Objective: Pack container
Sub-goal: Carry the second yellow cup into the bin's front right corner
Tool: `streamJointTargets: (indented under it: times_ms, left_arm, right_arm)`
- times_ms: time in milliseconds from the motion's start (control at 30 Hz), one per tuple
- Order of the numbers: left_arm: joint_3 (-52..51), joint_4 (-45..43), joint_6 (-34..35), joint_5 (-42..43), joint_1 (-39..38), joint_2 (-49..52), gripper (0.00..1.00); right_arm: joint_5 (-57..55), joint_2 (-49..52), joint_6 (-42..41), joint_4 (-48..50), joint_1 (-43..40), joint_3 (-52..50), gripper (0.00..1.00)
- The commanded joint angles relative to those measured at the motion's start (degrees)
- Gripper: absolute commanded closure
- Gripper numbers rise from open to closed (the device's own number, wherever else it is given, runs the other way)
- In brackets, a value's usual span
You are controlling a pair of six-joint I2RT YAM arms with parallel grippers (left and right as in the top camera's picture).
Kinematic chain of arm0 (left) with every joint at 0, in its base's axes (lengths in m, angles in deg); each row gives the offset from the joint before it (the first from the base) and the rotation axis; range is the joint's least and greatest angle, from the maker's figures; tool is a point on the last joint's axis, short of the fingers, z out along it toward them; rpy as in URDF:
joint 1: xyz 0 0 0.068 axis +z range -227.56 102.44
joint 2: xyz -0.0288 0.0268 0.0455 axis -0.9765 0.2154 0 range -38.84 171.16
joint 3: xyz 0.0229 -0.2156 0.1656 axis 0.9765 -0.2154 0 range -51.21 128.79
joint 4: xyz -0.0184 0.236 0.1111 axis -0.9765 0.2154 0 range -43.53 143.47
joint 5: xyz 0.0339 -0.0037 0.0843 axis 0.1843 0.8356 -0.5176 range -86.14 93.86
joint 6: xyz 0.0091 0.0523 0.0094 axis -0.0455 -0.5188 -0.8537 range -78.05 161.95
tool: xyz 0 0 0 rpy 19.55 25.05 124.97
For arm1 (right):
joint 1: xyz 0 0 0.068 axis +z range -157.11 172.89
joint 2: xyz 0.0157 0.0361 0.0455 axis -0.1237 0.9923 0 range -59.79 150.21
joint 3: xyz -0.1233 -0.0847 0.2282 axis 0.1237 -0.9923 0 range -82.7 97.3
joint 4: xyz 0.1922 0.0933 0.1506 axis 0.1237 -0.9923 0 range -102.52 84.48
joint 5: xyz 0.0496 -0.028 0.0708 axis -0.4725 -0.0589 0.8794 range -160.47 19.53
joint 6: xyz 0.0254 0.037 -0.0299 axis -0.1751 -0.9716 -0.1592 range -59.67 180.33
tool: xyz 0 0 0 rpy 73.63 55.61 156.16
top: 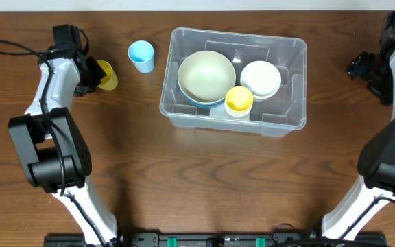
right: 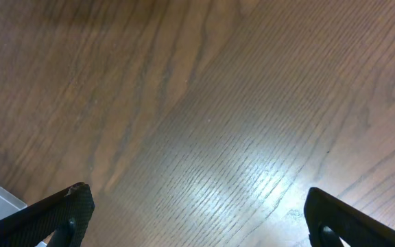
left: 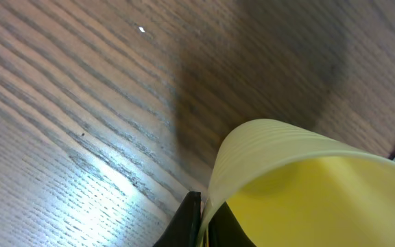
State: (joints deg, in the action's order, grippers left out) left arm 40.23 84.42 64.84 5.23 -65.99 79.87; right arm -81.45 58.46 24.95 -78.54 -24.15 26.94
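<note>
Container [top: 238, 34] at mid-table toward the far edge, with a cream bowl [top: 206, 74], a white bowl [top: 260, 77] and a small yellow cup [top: 238, 100] inside; blue cup [top: 141, 55] just left of it. Left gripper [top: 90, 73] at far left, clamped on the rim of a yellow cup [left: 300, 185]. Right gripper [right: 204, 219] at far right above the table [right: 218, 103], fingers spread wide, holding nothing.

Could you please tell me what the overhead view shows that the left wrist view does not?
Only overhead: the container holding a cream bowl, a white bowl and a small yellow cup, plus both arms. Only left wrist: the ribbed wall of the held yellow cup, with a finger of the left gripper at its rim. Both: that held cup, the blue cup (a sliver at the wrist view's edge) and the wooden table.
</note>
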Motion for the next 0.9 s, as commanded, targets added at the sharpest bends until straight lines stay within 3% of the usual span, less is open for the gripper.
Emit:
streamJointTargets:
  times_ms: [0,267,433,700,867]
  left_arm:
    - [1.38,1.68,0.13,-0.24,0.24,-4.22,0.94]
    - [3.30,0.09,-0.11,8.98,-3.08,-25.97,0.94]
    - [3.30,-2.86,-1.31,9.14,-14.64,-35.69,0.94]
    - [3.30,-10.14,-5.38,8.35,-40.54,-32.28,0.94]
    - [3.30,-12.98,-7.50,3.48,-51.25,-25.31,0.94]
  right_arm:
    - [-0.83,-0.28,-0.59,-0.02,-0.26,-0.22,0.01]
    - [-0.83,-0.28,-0.59,-0.02,-0.26,-0.22,0.01]
    - [-0.83,-0.28,-0.59,-0.02,-0.26,-0.22,0.01]
    - [-0.83,-0.28,-0.59,-0.02,-0.26,-0.22,0.01]
    - [-0.83,-0.28,-0.59,-0.02,-0.26,-0.22,0.01]
